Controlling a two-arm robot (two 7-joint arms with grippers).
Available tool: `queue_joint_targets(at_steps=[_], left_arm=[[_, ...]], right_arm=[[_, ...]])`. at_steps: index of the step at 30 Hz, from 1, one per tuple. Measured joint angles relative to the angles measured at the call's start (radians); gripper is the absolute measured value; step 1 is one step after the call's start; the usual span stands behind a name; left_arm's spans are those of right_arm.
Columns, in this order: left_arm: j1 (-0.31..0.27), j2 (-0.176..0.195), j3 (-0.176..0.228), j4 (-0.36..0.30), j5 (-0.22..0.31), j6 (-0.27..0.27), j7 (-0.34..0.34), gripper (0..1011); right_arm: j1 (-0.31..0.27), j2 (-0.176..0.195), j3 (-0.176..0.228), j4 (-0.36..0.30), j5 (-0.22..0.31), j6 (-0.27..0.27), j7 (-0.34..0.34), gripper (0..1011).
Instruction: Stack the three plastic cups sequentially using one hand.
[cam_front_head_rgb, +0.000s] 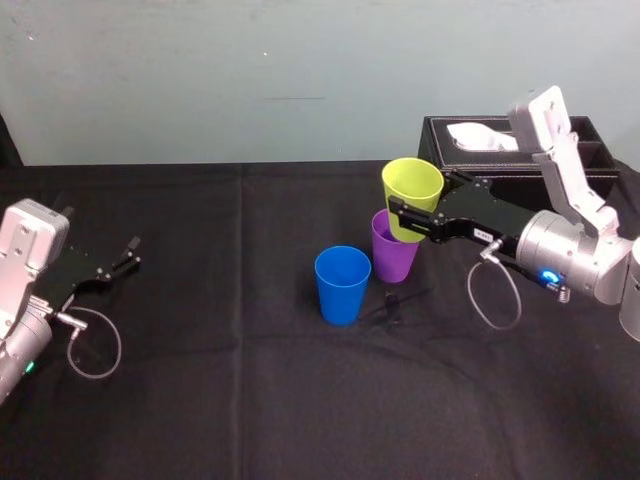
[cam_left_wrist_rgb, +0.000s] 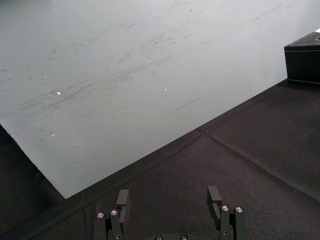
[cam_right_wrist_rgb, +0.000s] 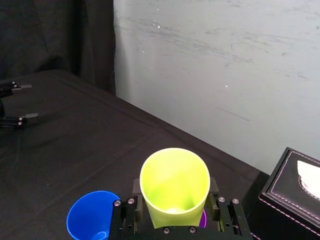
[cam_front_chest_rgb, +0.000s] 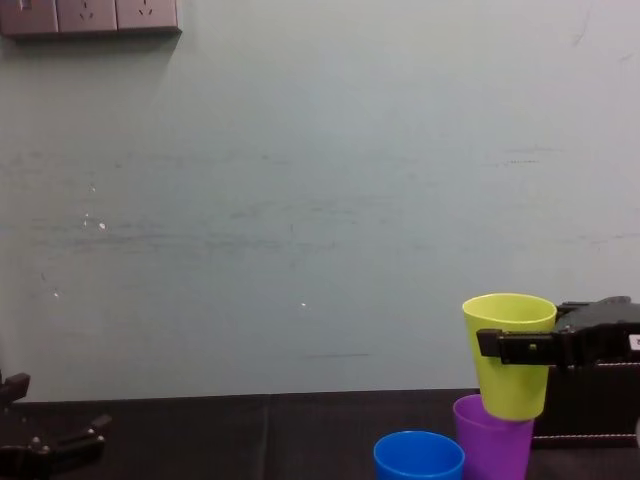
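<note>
While the left gripper (cam_front_head_rgb: 125, 255) sits open at the table's (cam_front_head_rgb: 200, 390) nine o'clock side, the right gripper (cam_front_head_rgb: 410, 217) clamps the yellow-green cup (cam_front_head_rgb: 412, 188) upright, its base at the purple cup's (cam_front_head_rgb: 393, 260) mouth; the blue cup (cam_front_head_rgb: 342, 285) stands just beside the purple one, at its eight o'clock.

Right hand (cam_front_head_rgb: 420, 193) grips yellow-green cup (cam_front_head_rgb: 411, 180) over purple cup (cam_front_head_rgb: 393, 255) (blue cup (cam_front_head_rgb: 341, 287) beside).

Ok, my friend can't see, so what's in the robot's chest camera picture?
The right gripper holds a yellow-green cup upright, its bottom right at the mouth of a purple cup on the black table. A blue cup stands beside the purple one, and the left gripper rests open at the far left.
</note>
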Motion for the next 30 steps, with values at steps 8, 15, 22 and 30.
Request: queue_joint_targets(at_steps=[8, 15, 22, 30], left_arm=[[0.000, 0.000, 0.000, 0.000, 0.000, 0.000, 0.000, 1010], [0.000, 0.000, 0.000, 0.000, 0.000, 0.000, 0.000, 1010], [0.000, 0.000, 0.000, 0.000, 0.000, 0.000, 0.000, 1010], [0.000, 0.000, 0.000, 0.000, 0.000, 0.000, 0.000, 1010]], right_arm=[[0.009, -0.013, -0.005, 0.026, 0.000, 0.000, 0.000, 738], [0.015, -0.021, -0.009, 0.042, 0.000, -0.003, 0.001, 738], [0.019, -0.028, -0.010, 0.054, 0.001, -0.006, 0.001, 738], [0.028, -0.031, -0.009, 0.056, 0.002, -0.007, 0.001, 738]])
